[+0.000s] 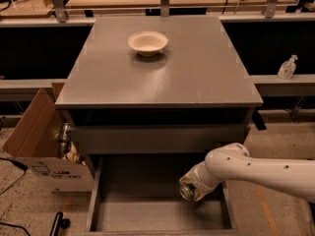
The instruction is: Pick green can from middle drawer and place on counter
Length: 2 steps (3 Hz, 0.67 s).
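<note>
The middle drawer point(140, 183) is pulled open below the counter point(162, 82); its grey floor shows. The green can point(188, 191) is at the drawer's right side, silver end towards the camera, greenish sides partly hidden. My gripper point(192, 186) reaches in from the right on a white arm and is right at the can, above and around it. The can is held and lifted off the drawer floor.
A white bowl point(147, 42) sits on the far part of the counter. An open cardboard box point(32, 141) with a dull silver can point(64, 132) stands to the left of the cabinet. A clear pump bottle point(287, 67) stands on a ledge at the right.
</note>
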Available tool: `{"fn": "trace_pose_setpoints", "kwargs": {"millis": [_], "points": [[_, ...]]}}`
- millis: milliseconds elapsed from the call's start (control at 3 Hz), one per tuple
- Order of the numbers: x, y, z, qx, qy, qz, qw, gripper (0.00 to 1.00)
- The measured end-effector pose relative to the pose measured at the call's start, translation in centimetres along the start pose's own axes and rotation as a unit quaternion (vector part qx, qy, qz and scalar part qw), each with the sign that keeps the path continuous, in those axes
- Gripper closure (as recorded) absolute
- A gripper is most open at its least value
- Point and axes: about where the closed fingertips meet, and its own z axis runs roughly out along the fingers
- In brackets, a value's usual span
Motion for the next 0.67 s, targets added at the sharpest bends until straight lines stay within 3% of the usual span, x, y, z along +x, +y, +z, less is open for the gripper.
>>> {"fn": "trace_pose_setpoints", "kwargs": {"millis": [333,667], "points": [[-2.5,0.1,-5.1,0.04,-0.002,-0.011,0.9991,0.53],[-3.3,-0.7,-11.7,0.092,0.002,-0.024,0.9955,0.54]]}}
